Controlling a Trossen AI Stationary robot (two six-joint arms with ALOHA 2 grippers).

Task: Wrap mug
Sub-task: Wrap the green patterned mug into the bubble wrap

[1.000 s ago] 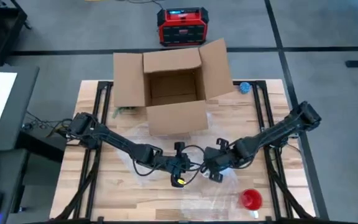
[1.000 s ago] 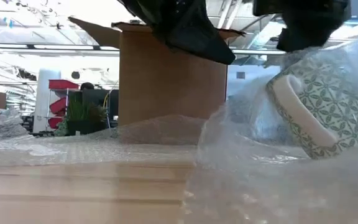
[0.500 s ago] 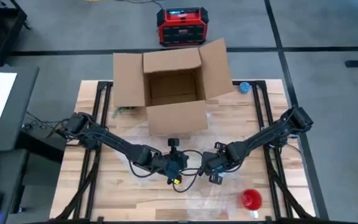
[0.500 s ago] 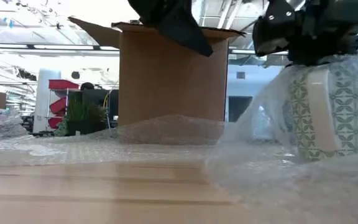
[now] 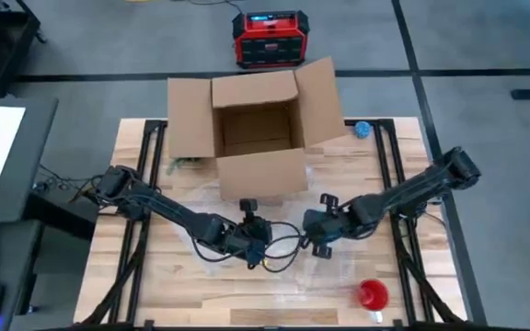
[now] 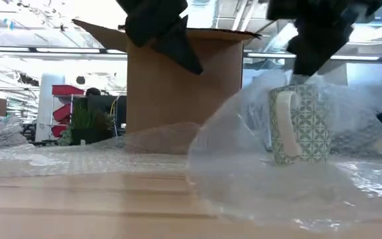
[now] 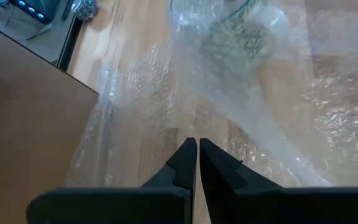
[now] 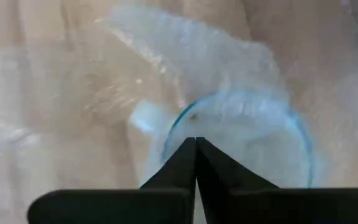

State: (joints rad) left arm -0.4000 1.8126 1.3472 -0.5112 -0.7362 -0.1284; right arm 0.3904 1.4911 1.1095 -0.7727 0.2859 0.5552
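Mug [image 6: 301, 123] sitting upright under bubble wrap [image 6: 257, 179] | right gripper [image 8: 195, 144] pinching wrap over its rim | left gripper [image 7: 197, 149] holding nothing, fingers pressed together

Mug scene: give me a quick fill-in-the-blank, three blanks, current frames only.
1. The mug stands upright with its white handle showing, under a sheet of ____ wrap.
2. Behind it on the table is an open ____ box.
3. A small ____ object lies near the table's front edge on the right arm's side.

Missing words: bubble; cardboard; red
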